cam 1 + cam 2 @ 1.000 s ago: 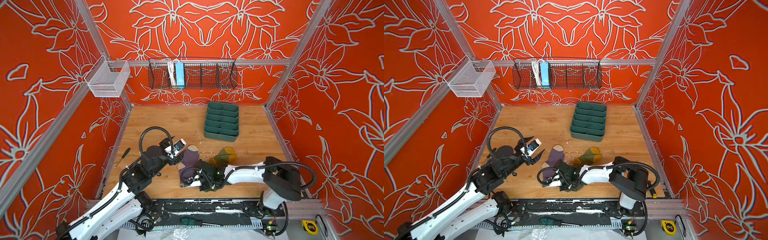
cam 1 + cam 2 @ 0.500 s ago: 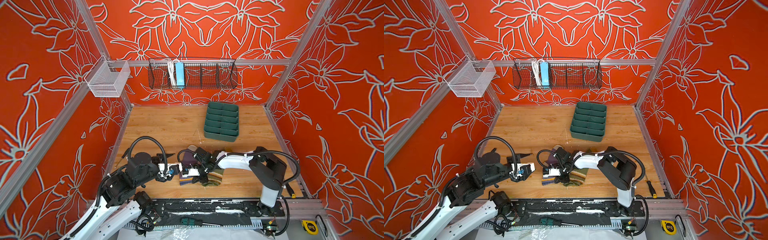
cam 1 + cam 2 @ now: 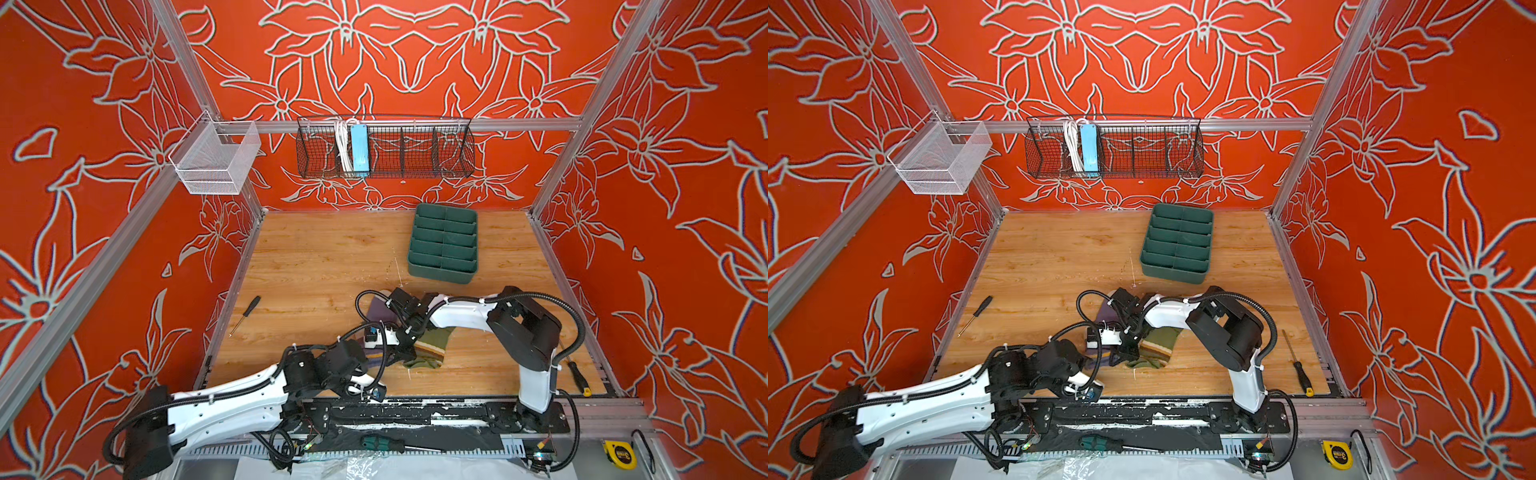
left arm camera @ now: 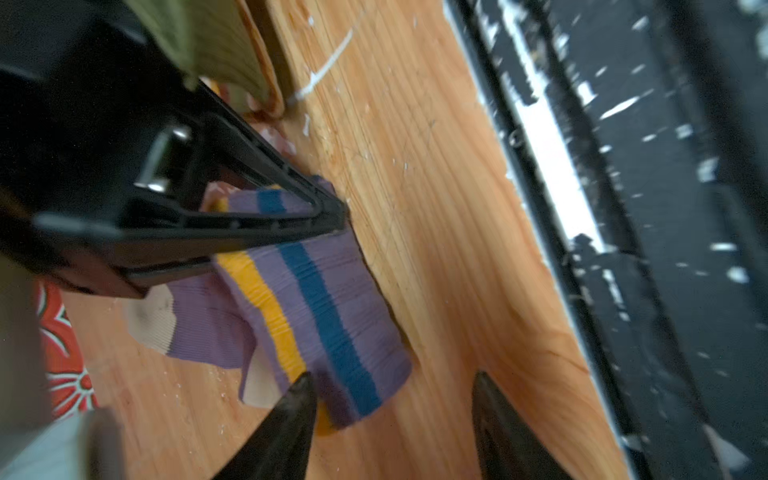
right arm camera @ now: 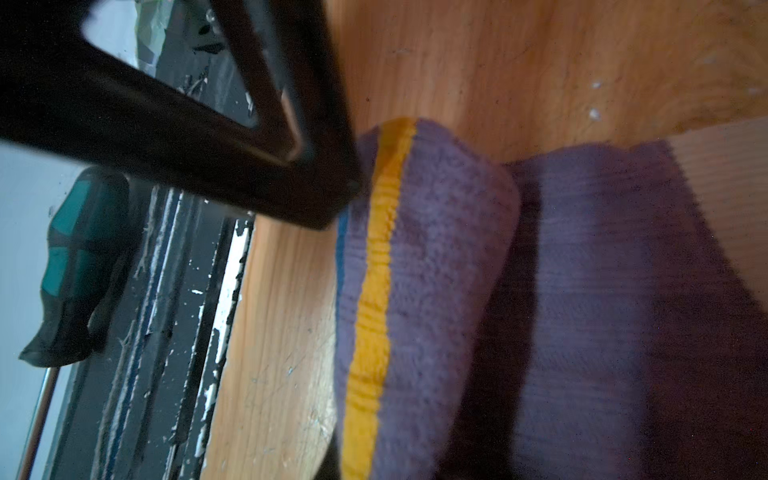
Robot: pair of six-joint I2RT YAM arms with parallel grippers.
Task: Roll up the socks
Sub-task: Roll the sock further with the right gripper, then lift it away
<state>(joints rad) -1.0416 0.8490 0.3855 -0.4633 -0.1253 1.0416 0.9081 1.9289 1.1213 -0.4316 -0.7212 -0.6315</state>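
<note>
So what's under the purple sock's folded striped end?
The purple sock's own plain length, flat on the table. The right pincer clamping it covers the rest.

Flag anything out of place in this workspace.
A black screwdriver lies loose near the table's left edge, and a second screwdriver by its right edge; neither belongs with the socks. White flecks litter the wood.

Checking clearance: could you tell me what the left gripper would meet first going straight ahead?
Probably the folded striped cuff of the purple sock, just ahead of the left gripper; depth unclear.
</note>
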